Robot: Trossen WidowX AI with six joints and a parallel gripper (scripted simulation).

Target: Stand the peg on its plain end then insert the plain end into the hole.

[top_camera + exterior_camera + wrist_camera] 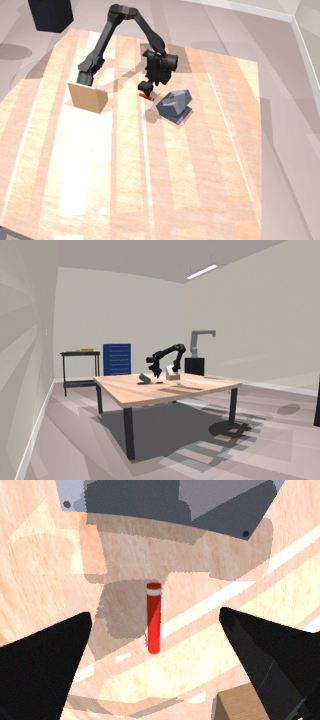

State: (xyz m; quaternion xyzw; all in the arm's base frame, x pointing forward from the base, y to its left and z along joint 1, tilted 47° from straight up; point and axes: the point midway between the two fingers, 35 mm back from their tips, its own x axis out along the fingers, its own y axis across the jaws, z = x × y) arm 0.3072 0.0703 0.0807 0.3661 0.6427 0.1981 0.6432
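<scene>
The red peg [146, 96] [159, 382] [154, 620] lies flat on the wooden table [180, 167] [144, 395]. Its white-banded end points toward the grey sloped panel [175, 104] [144, 378] [167, 480]. The panel's one hole [171, 97] shows in its upper face. My gripper [151, 89] [156, 374] [156, 616] is open and empty. It points down just above the peg, with one finger on each side of it and neither touching it. In the top view a finger hides the middle of the peg.
A tan box [86, 98] [171, 374] [247, 714] stands at the arm's base, left of the peg. Beyond the table are a blue drawer cabinet [116, 359], a black cart [80, 367] and a grey arm on a dark pedestal [194, 365].
</scene>
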